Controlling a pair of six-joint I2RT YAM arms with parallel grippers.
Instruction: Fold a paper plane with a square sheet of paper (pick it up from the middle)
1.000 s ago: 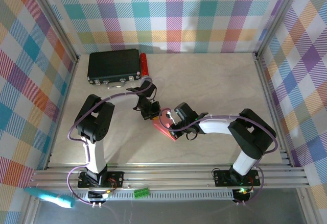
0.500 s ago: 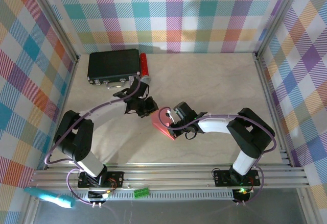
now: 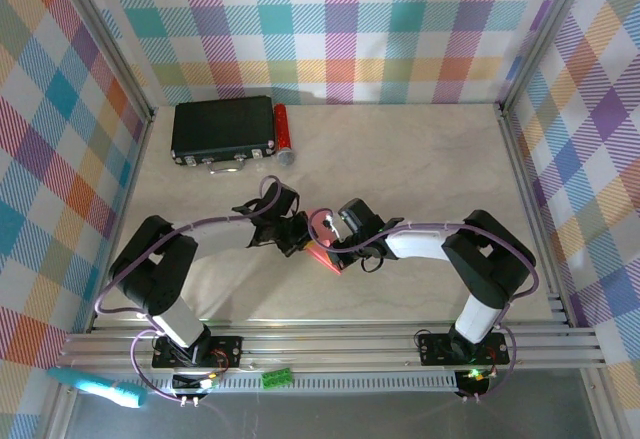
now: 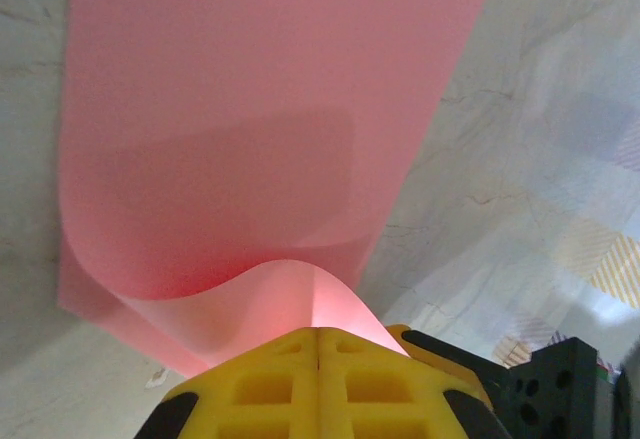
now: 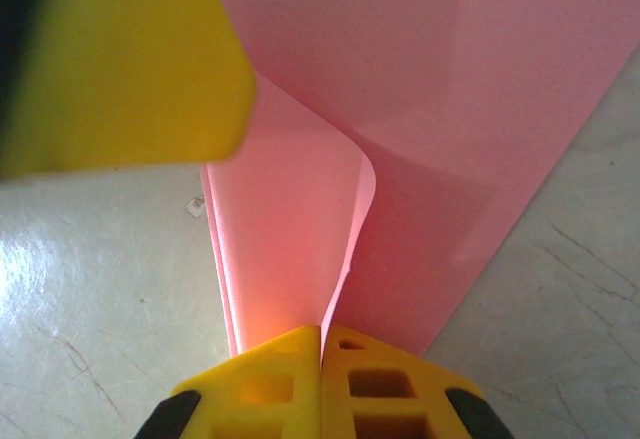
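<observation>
The left arm (image 3: 160,264) has shifted a little near the middle of the tabletop (image 3: 430,159). Its jaws, slightly apart a moment ago, are now shut just over the square sheet of paper (image 4: 250,109), which bulges up in a soft hump just ahead of them. The right jaws stay clamped on an edge of the same sheet, where a flap curls over on itself. One yellow finger (image 5: 120,59) of the left jaws looms at the upper left of the right wrist view. From above, the sheet lies between the two wrists, partly on the tabletop, well apart from the box and the red cylinder (image 3: 282,131). With only the right arm holding it, the sheet looks ready for a fold, and no plane shape has formed yet.
</observation>
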